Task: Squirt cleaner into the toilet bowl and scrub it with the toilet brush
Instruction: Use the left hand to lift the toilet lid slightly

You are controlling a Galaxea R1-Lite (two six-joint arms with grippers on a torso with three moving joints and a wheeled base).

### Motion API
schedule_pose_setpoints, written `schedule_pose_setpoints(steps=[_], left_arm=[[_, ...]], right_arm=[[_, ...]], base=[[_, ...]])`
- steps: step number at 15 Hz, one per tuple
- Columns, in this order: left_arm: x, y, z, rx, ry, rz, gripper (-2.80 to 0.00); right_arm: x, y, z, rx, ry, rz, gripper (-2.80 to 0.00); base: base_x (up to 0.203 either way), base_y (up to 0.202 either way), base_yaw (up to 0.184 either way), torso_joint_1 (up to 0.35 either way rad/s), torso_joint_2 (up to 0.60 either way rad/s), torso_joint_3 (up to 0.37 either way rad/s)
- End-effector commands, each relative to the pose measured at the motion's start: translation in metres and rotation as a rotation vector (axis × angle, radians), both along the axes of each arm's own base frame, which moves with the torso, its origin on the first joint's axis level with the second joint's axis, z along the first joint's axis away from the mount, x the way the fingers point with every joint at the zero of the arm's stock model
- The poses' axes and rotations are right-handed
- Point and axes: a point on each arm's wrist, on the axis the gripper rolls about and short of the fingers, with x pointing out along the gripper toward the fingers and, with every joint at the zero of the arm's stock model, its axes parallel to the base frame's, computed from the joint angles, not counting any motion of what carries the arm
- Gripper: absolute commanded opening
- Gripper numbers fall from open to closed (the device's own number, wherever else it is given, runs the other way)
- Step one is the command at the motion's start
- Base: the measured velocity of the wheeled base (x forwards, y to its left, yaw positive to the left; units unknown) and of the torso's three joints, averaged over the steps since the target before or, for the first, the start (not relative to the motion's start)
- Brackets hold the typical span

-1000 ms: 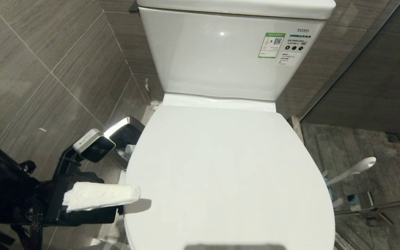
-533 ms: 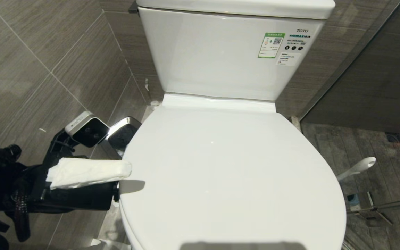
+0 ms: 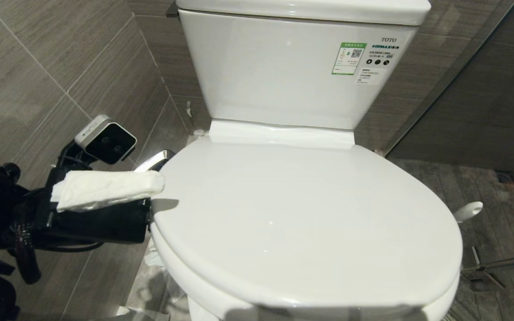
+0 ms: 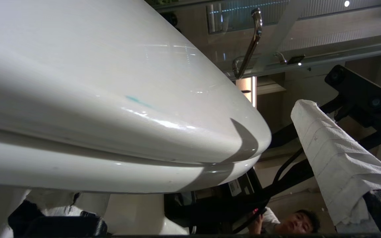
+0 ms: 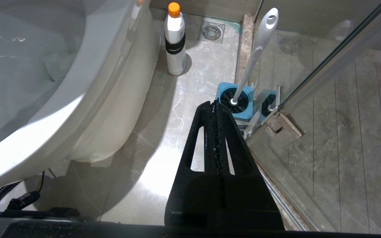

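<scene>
The toilet brush (image 5: 256, 58) stands in its blue holder (image 5: 236, 103) on the floor, next to the glass shower door (image 5: 326, 76). Only the right wrist view shows the holder; the head view shows just the round end of the brush handle (image 3: 469, 210) poking out past the lid. The right wrist view also shows a white bottle with an orange cap (image 5: 175, 39) standing on the floor beside the toilet bowl (image 5: 88, 109). The toilet lid (image 3: 301, 223) is lifted a little at the front.

The left wrist view shows a small blue smear (image 4: 137, 100) on the lid, maybe cleaner. It also shows a person low down behind the robot.

The left gripper (image 3: 147, 207) is at the left edge of the lid with its fingers wide apart. One finger is wrapped in white paper (image 3: 105, 189) and is held above the lid edge. The right gripper (image 5: 216, 109) hangs well above the floor, pinched shut with nothing in it.
</scene>
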Motion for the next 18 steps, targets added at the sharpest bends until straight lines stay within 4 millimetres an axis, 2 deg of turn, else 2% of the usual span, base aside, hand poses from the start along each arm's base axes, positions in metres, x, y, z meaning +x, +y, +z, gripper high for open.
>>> schedule_pose_setpoints(steps=[1,5,9,18], left_arm=[[0.006,-0.002,0.002,-0.005,-0.004,0.001,0.00],[0.014,-0.004,0.017,-0.036,-0.039,0.024,0.00],[0.011,-0.004,0.038,-0.061,-0.032,0.008,0.00],[0.010,-0.004,0.081,-0.101,0.066,-0.054,0.00]], right_arm=[[0.000,0.000,-0.002,-0.001,0.005,0.001,-2.80],[0.000,0.000,-0.002,0.001,0.005,0.001,-2.80],[0.000,0.000,-0.002,0.001,0.005,0.001,-2.80],[0.000,0.000,-0.002,0.001,0.005,0.001,-2.80]], base=[[0.000,0.000,0.000,0.000,0.00,0.000],[0.000,0.000,0.000,0.000,0.00,0.000],[0.000,0.000,0.000,0.000,0.00,0.000],[0.000,0.000,0.000,0.000,0.00,0.000]])
